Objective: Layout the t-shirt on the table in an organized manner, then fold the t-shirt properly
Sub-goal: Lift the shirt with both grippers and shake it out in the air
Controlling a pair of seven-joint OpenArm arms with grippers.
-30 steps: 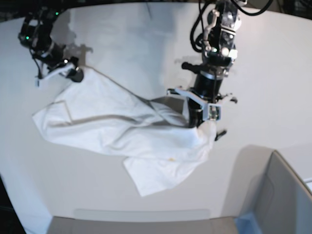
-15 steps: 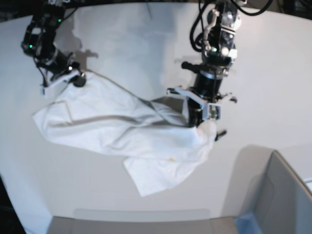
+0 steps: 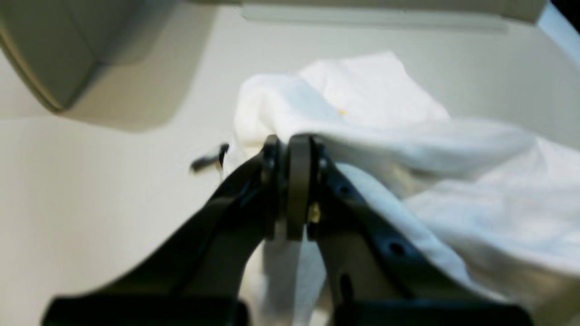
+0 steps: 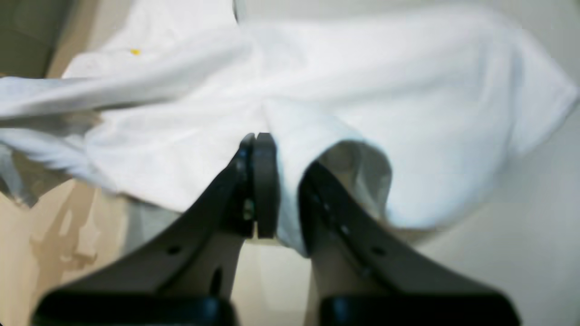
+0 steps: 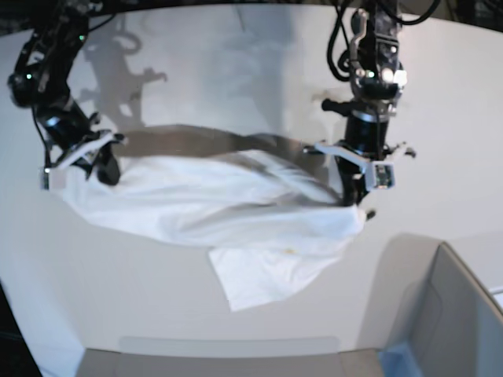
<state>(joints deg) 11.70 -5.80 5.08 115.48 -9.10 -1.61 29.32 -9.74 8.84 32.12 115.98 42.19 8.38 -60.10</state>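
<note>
Both claws are clamped on the t-shirt (image 5: pixel 212 212) now! The left claw (image 5: pixel 354 196) pinches white cloth at one end, jaws pressed tight on the fabric in the left wrist view; the right claw (image 5: pixel 102 169) bites the opposite end. The shirt hangs stretched between them in a crumpled band, one flap trailing toward the near edge of the white surface (image 5: pixel 236 71). A grey box (image 5: pixel 456 314) sits near the corner

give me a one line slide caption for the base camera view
Both arms, left gripper and right gripper, pinch opposite ends of the white t-shirt above the table.
</note>
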